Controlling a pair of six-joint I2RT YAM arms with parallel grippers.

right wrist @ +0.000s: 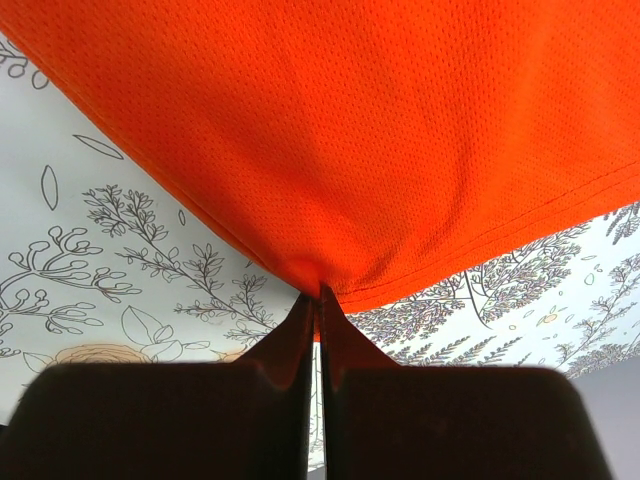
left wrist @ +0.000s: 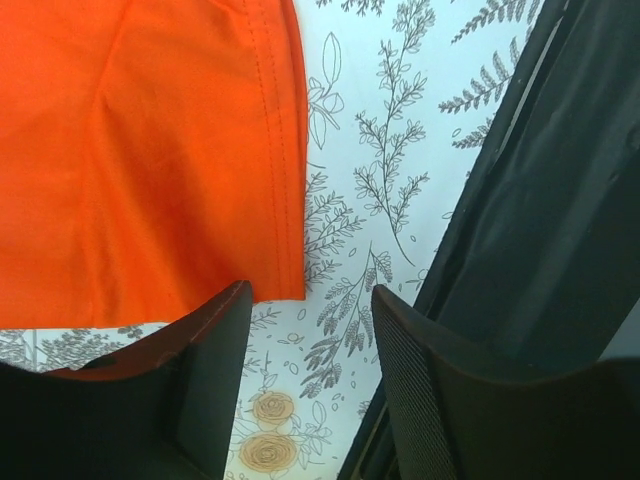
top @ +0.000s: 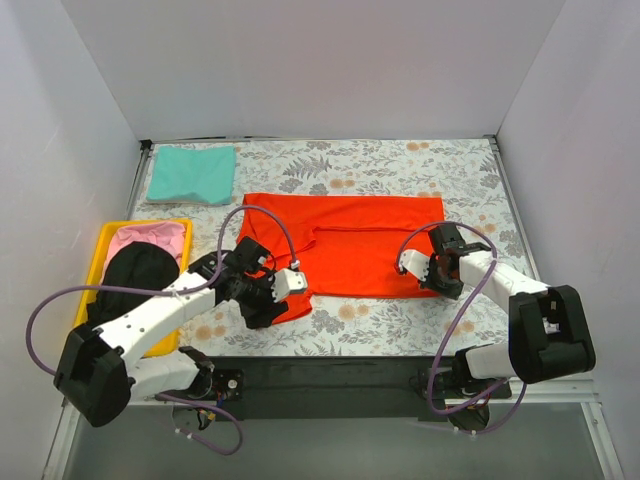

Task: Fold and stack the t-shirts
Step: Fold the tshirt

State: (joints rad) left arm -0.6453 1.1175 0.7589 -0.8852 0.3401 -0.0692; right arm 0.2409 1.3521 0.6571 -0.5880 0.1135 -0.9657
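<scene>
The top view is bright and even, lit softly from overhead, with only faint, diffuse shadows under the arms [top: 150, 320] and a mild grey falloff on the white walls [top: 320, 70]. The orange shirt [top: 350, 245] looks strongly saturated, without glare. Both wrist views are sharp on the floral cloth [left wrist: 380, 150] and the shirt's weave, while the near fingers [left wrist: 430, 400] are dark, underexposed and slightly soft.
</scene>
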